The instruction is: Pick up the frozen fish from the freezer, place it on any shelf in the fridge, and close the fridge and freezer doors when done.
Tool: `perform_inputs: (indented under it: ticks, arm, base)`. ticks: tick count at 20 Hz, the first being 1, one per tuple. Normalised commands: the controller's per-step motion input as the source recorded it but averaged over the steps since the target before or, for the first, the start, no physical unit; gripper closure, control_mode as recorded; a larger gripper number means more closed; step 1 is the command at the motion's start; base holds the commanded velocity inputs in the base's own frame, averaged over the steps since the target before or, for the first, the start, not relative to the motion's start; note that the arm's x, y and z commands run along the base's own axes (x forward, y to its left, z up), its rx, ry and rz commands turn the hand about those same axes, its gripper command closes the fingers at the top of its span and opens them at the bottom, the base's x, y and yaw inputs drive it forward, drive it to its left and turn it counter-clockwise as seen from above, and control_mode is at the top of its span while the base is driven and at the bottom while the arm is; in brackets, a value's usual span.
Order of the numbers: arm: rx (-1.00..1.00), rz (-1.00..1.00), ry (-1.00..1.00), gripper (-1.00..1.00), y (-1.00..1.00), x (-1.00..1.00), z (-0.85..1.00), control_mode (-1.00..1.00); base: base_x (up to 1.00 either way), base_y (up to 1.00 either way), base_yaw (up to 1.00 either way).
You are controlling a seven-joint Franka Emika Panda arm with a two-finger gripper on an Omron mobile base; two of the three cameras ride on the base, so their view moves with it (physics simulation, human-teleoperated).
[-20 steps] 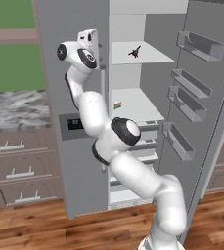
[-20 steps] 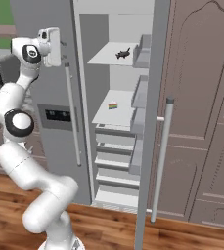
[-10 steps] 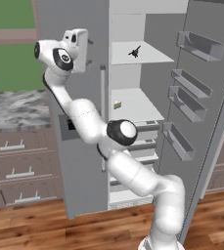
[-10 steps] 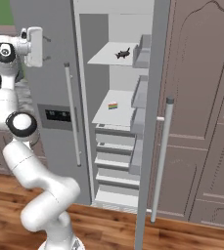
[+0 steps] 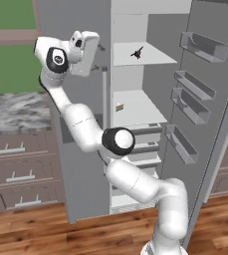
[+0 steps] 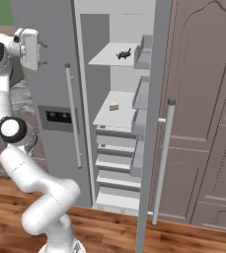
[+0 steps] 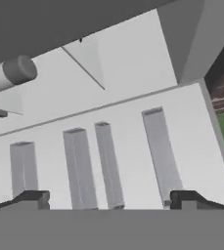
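Gripper: the two-finger gripper (image 7: 108, 200) on the white arm has its jaws spread wide with nothing between them; both dark tips stand far apart at the bottom of the hand view.

Hand position: the hand (image 5: 83, 52) is raised high in front of the closed grey freezer door (image 6: 48, 74), close to the top of that door's long vertical grey handle (image 6: 72, 113).

Frozen fish: the small dark fish-shaped item (image 6: 123, 53) lies on the upper white shelf (image 5: 150, 59) of the open fridge compartment, well off to one side of the jaws and deeper in than they are; in the left base view it shows as a dark speck (image 5: 137, 52).

Task stage: judging by this, the fish is already placed and the freezer side looks shut; the tall grey fridge door (image 5: 212, 114) with its clear bins stands open and appears to be what remains.

How the fish would handle: likely stiff, light and a bit slick, being frozen; a grip across the middle of the body would be safest, not the thin tail.

Other item: a small multicoloured block (image 6: 114, 106) sits on the white shelf below the fish, also well away from the jaws.

Next need: probably reaching the open door's outer face or its vertical bar handle (image 6: 163, 158) and pushing it closed.
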Motion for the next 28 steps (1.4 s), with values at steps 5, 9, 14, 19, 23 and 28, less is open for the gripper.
perform_inputs:
  ticks: [5, 9, 14, 19, 23, 28]
  arm:
    - [0.08, -0.17, -0.37, -1.00, -1.00, -0.98, -0.33, -1.00]
    - [0.06, -0.11, -0.45, -1.00, -1.00, -1.00, -0.28, -1.00]
    - [0.08, -0.11, -0.48, -1.00, -0.91, -1.00, -0.03, -1.00]
    - [0.03, -0.04, -0.55, -1.00, -0.21, -1.00, 0.00, -1.00]
    - [0.04, -0.02, -0.59, -1.00, -0.55, -1.00, 0.00, -1.00]
    - [0.13, 0.00, -0.54, -1.00, -0.98, -1.00, 0.08, -1.00]
  base:
    - [0.00, 0.00, 0.00]
    - [0.00, 0.00, 0.00]
    - [0.00, 0.00, 0.00]
    - [0.00, 0.00, 0.00]
    - [0.00, 0.00, 0.00]
    - [0.00, 0.00, 0.00]
